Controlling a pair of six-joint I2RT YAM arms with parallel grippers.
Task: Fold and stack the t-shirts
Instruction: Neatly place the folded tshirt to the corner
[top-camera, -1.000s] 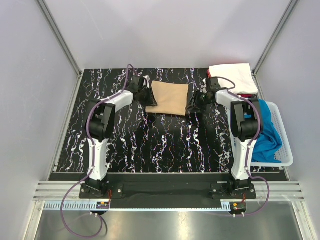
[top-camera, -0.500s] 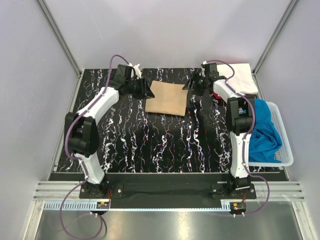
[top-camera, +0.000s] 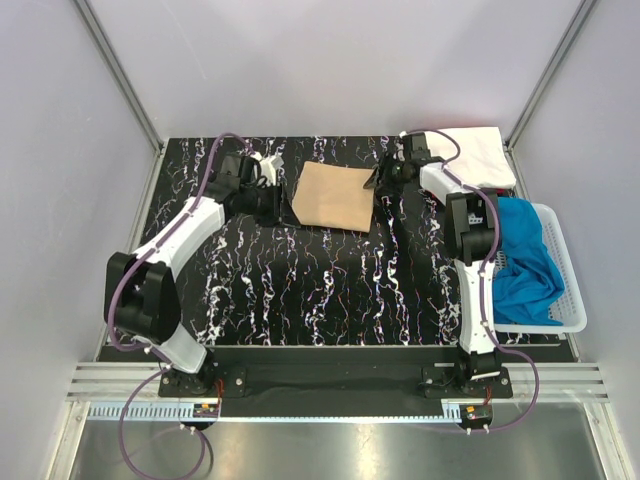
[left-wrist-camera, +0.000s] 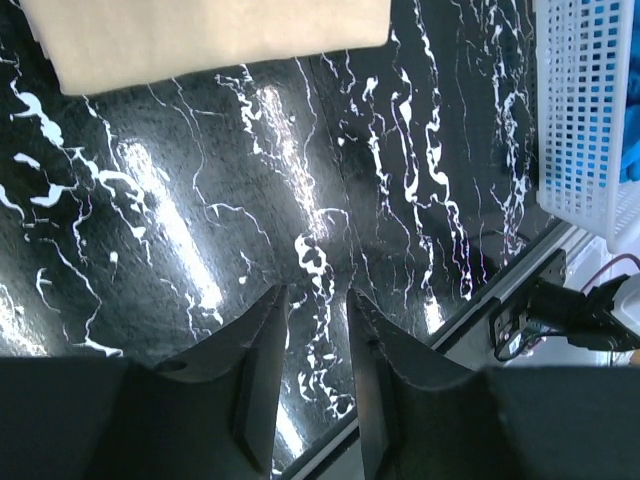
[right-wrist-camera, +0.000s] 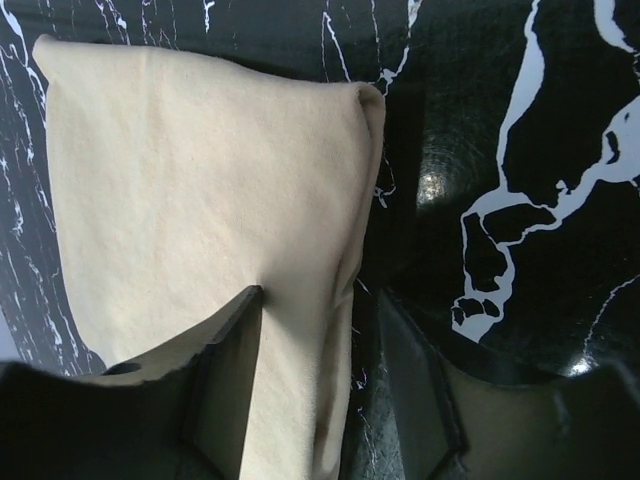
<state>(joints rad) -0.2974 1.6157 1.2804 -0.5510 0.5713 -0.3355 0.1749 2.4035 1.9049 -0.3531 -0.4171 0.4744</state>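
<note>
Your right end effector (right-wrist-camera: 320, 300) is spread over an edge of the tan t-shirt (right-wrist-camera: 200, 180); your left end effector (left-wrist-camera: 315, 295), slightly parted, hovers beside it.

Folded shirt (top-camera: 335, 197) on table (top-camera: 300, 290) rear-ctr; loose shirt (top-camera: 525, 270) in basket (top-camera: 545, 326) at rt edge.

The top view looks steeply down from above and behind the arm bases, covering the whole desk (top-camera: 330, 280). The left wrist view looks across the desk from a height, the left pincer (left-wrist-camera: 312, 300) at 6 o'clock, the tan t-shirt (left-wrist-camera: 200, 35) at 12. The right wrist view hangs closer, filled by that same shirt.
</note>
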